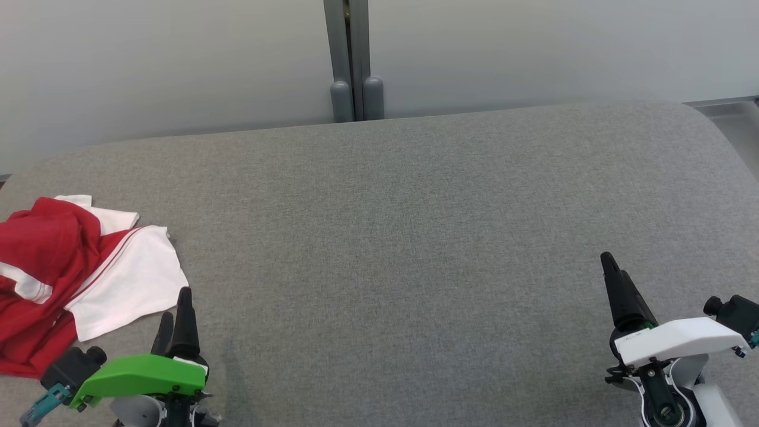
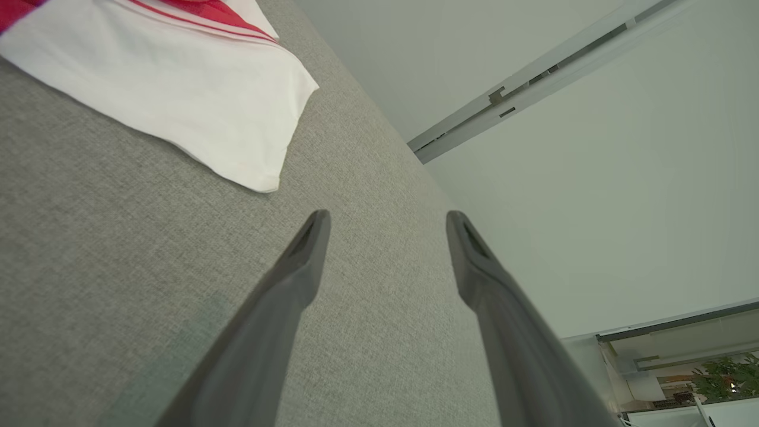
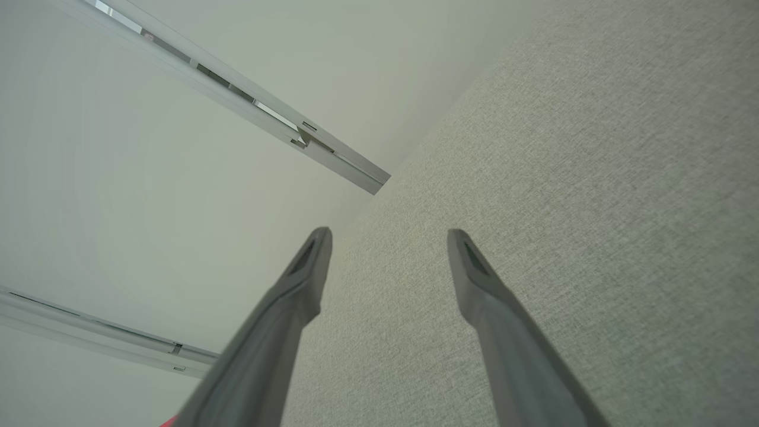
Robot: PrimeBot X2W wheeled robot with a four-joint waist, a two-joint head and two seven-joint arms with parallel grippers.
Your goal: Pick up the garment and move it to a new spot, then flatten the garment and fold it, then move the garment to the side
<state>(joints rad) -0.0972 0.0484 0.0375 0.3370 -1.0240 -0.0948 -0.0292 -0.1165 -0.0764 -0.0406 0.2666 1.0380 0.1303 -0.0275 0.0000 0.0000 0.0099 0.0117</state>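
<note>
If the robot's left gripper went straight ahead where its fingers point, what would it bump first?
Probably the grey cushioned surface, not the garment. The open left gripper points just past its white sleeve corner, close enough that it might brush it; depth is unclear.

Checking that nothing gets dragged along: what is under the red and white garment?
The garment lies crumpled on the grey fabric surface, which shows around its edges. Its own folds overlap one another. Anything beneath the heap is covered and cannot be seen.
</note>
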